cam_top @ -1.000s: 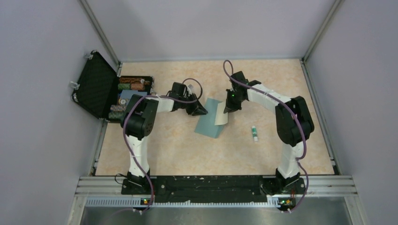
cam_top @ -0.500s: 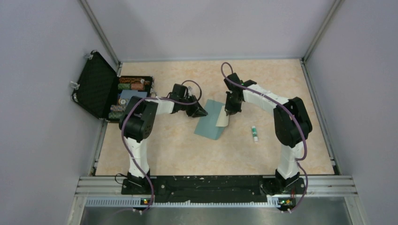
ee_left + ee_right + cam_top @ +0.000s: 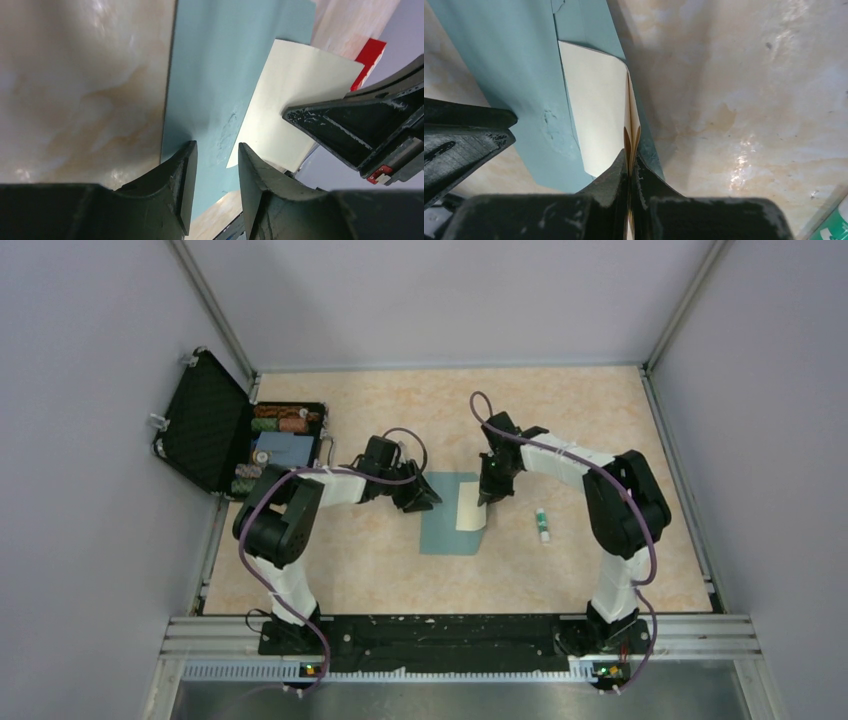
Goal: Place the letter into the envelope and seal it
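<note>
The envelope (image 3: 443, 522) lies flat on the table (image 3: 380, 565). The letter (image 3: 472, 504) is partly tucked under its upper layer, and the letter's free edge is pinched by the fully closed right fingers (image 3: 616, 185). The left fingers (image 3: 180, 170) are parted over the envelope's left edge, gripping nothing. Left of the envelope, stacked discs (image 3: 280, 424) are held in an open black case (image 3: 210, 420).

The overhead view is bright, even and sharp, with faint soft shadows on the table (image 3: 380, 570). Both wrist views catch white glare off its glossy top: upper left in the left one, lower right in the right. The near fingers (image 3: 177, 180) look dark and slightly soft.
</note>
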